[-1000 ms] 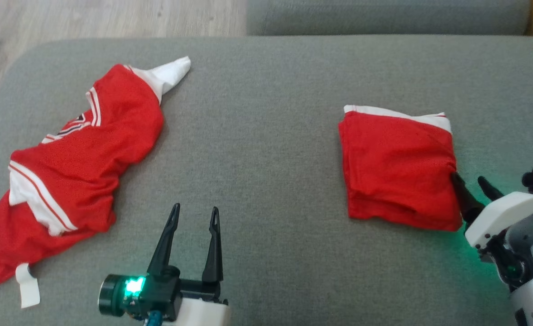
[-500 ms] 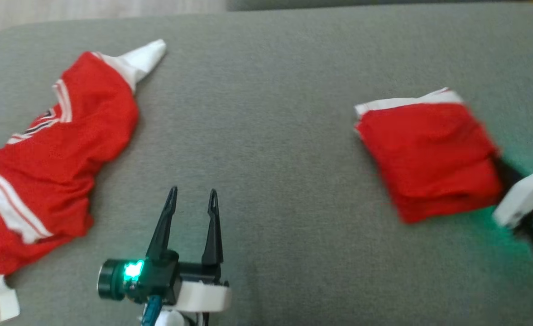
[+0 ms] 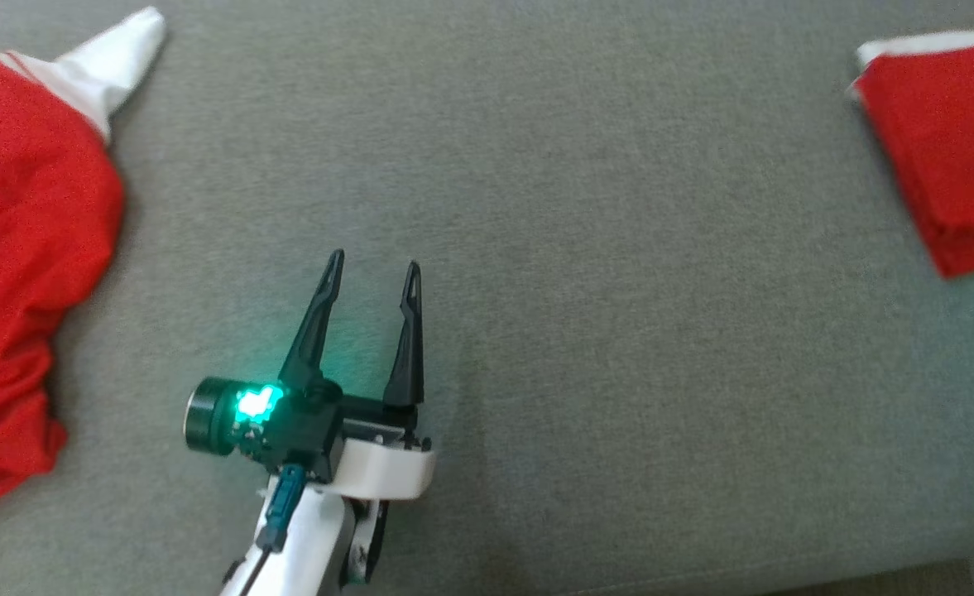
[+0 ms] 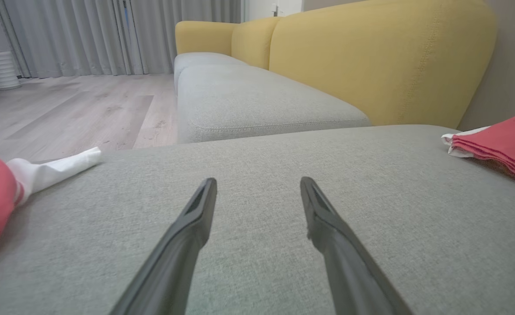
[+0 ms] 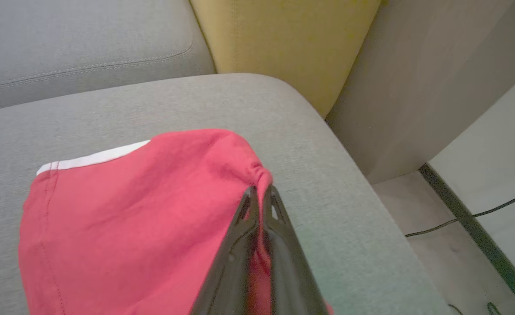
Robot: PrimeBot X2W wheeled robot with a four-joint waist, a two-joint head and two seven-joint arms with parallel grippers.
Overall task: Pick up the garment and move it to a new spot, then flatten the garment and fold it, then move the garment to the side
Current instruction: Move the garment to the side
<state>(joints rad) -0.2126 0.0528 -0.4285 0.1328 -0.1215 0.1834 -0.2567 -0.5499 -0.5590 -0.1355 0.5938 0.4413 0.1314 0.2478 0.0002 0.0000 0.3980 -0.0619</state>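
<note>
Moved: the folded garment (image 3: 942, 141) now lies much further right of the crumpled jersey (image 3: 15, 248) than a second ago. The right gripper (image 5: 261, 192), then open at its edge, has closed on it. The head camera has swung too, so part of the shift is only the view's.
Crumpled jersey: far left on the cushion (image 3: 578, 290), a rumpled heap of red with white trim, one white point reaching toward the far side.
Left gripper (image 3: 373, 265): fingers spread wide with nothing between them, over bare cushion near the front, left of centre.
Folded garment, place: at the right end of the cushion, close to its rounded corner, with the yellow backrest (image 4: 371, 57) beyond.
Folded garment, look: a compact red bundle of stacked layers with a white band along its far edge. The fabric is puckered where it is pinched.
Right gripper: jaws pressed together on the bundle's right edge.
Done: by the look of it, the flattening and folding.
Left: judging by the grip, setting the bundle down at the side and letting go.
</note>
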